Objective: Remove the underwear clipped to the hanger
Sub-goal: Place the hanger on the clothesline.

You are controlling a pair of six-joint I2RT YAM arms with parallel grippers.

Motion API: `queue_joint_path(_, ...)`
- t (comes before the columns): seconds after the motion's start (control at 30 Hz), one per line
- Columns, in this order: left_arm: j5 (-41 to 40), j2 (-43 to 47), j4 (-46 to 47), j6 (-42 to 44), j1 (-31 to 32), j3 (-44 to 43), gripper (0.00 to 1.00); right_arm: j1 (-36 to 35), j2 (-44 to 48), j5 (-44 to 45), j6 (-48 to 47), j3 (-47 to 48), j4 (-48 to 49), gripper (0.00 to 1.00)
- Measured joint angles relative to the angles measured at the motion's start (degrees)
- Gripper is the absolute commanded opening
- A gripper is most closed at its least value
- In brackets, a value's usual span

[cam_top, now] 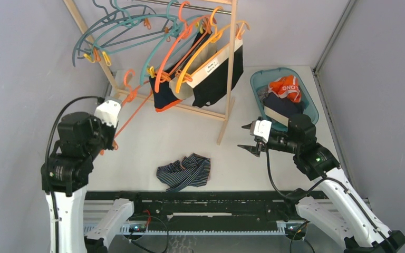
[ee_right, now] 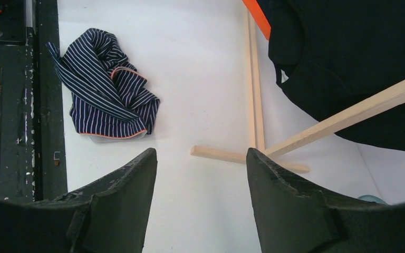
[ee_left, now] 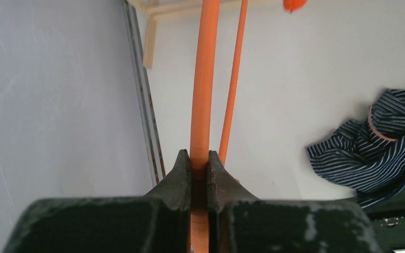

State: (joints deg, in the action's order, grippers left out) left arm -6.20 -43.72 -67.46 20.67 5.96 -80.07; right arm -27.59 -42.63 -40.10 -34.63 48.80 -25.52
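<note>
Top view: a wooden rack (cam_top: 228,95) stands at the back of the desk (cam_top: 137,158), with grey walls close on both sides and open desk between the arms. Navy orange-trimmed briefs (cam_top: 164,97), beige briefs (cam_top: 187,87) and black briefs (cam_top: 219,76) hang clipped. Striped briefs (cam_top: 185,171) lie crumpled near the front edge.

Left wrist view: the left gripper (ee_left: 199,158) is clenched on an orange hanger (ee_left: 203,79).

Right wrist view: the right gripper (ee_right: 200,153) is released, above bare desk beside the rack's foot.

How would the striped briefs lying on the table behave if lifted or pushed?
The striped briefs lie crumpled in soft folds on the table, so they would probably hang limp when lifted. They look thin and small, so likely light. Pushed, they would probably bunch up rather than roll.
</note>
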Motion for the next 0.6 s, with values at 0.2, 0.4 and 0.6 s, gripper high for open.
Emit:
queue_joint_path(0.2, 4.9, -6.9, 0.0, 1.6, 0.0, -10.0, 0.0, 0.0, -0.3, 0.2, 0.0, 0.0, 0.0, 0.63)
queue_joint_path(0.4, 9.8, -12.7, 0.1, 5.0, 0.0, -17.2, 0.0, 0.0, -0.4, 0.2, 0.0, 0.0, 0.0, 0.63)
queue_joint_path(0.6, 11.0, -17.6, 0.8, 7.1, 0.0, -22.1, 0.0, 0.0, -0.7, 0.2, -0.1, 0.0, 0.0, 0.63)
